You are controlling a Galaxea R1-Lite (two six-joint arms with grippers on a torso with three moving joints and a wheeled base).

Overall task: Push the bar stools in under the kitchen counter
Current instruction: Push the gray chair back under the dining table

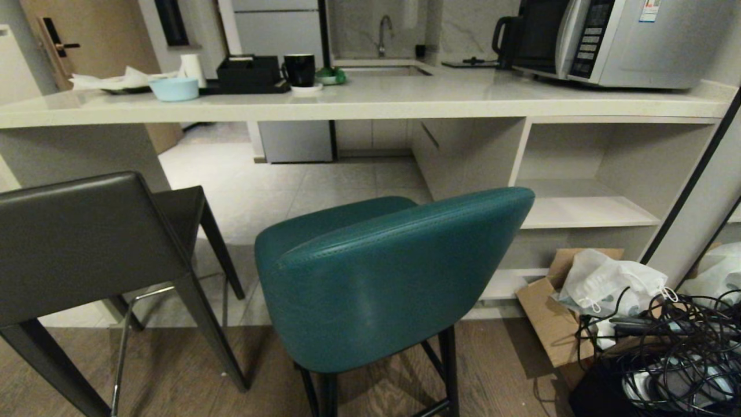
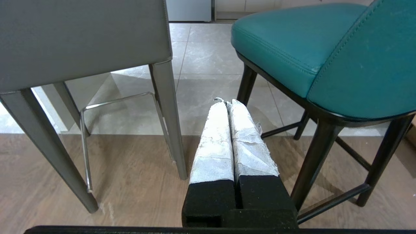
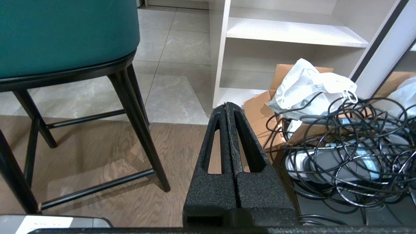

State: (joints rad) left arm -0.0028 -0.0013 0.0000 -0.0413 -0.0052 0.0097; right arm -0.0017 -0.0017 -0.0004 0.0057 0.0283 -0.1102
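Teal stool (image 1: 393, 278): stood nearest, w/ grey stool (image 1: 87, 249) at left, both short of kitchen surface (image 1: 370, 101). Prob. rigid, fairly heavy; push at backrests. L gripper (image 2: 226, 101) & R gripper (image 3: 226, 104): clenched, empty, low behind stools, touching nothing.

Dim, even indoor light — soft glare on the kitchen counter (image 1: 405, 95); faint stool shadows on the floor (image 2: 130, 169); edges bowed.

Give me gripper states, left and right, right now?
Left gripper: closed, empty, low between the grey stool and the teal stool.
Right gripper: closed, empty, beside the teal stool.
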